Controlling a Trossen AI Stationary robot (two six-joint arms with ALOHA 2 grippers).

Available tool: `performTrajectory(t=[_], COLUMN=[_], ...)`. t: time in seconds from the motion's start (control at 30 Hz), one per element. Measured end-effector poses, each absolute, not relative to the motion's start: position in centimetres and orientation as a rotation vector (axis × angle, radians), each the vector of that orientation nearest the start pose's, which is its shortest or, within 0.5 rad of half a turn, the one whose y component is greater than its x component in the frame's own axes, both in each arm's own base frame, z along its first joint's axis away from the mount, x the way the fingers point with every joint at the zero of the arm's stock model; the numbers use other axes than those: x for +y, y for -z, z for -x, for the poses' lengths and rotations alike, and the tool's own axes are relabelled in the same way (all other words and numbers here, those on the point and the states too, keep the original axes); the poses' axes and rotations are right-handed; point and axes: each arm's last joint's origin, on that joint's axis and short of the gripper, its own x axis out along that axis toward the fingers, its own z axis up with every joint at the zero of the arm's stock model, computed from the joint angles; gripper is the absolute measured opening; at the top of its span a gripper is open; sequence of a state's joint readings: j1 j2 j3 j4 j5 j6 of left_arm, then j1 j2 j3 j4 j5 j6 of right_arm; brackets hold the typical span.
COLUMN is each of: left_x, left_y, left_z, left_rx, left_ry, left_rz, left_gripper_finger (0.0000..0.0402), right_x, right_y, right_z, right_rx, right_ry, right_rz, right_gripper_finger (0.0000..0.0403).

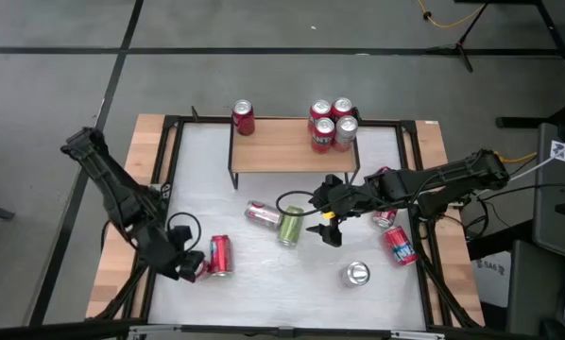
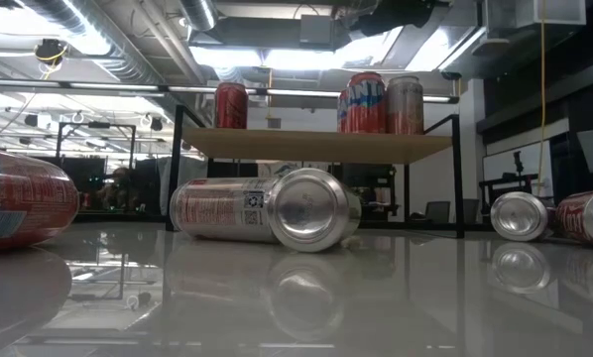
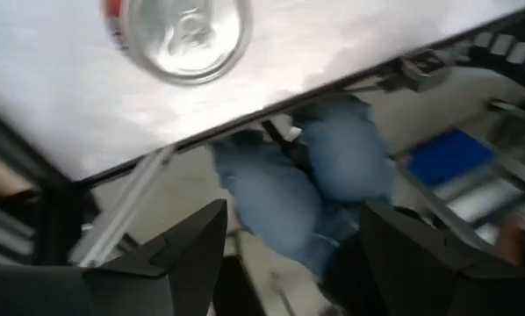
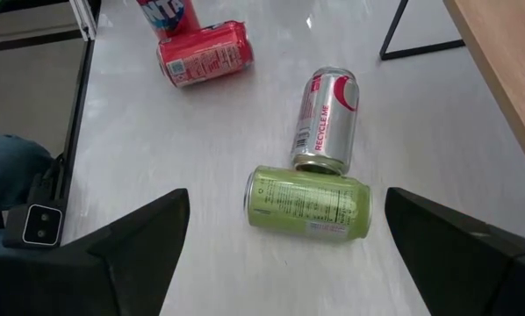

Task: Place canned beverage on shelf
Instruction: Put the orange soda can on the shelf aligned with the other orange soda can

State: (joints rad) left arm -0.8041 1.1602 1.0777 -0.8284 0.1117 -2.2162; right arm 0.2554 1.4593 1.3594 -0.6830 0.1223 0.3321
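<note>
Two cans, green [image 4: 308,204] and silver [image 4: 326,121], lie touching ahead of released right claw [image 1: 326,227]

Overhead camera looks down at a slant; low one sits at tabletop level; both share the shelf [image 1: 287,146] with the right wrist view.

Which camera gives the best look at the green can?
The right wrist view: the green can lies on its side, whole and unblocked, touching a silver can. The high view shows it small. The low and left wrist views don't clearly show it.
</note>
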Motion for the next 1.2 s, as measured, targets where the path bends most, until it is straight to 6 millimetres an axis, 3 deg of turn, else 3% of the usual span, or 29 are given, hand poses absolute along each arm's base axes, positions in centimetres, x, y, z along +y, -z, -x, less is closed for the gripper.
performTrajectory(t=[0.23, 0.57, 1.2], left_x=[-18.7, -20.7, -20.8], left_y=[-30.4, -27.3, -27.0], left_z=[-16.2, -17.5, -17.6], left_rx=[1.379, 1.453, 1.492], left_ry=[-0.681, -0.610, -0.581], left_rz=[1.301, 1.003, 0.954], left_gripper_finger=[0.0250, 0.0250, 0.0260], right_x=[7.5, 7.5, 7.5], right_y=[-33.3, -33.3, -33.3], right_z=[-30.0, -30.0, -30.0], right_rx=[0.780, 0.779, 0.779], right_ry=[0.003, 0.003, 0.003], right_rz=[-0.168, -0.168, -0.168], right_gripper_finger=[0.0372, 0.0372, 0.0372])
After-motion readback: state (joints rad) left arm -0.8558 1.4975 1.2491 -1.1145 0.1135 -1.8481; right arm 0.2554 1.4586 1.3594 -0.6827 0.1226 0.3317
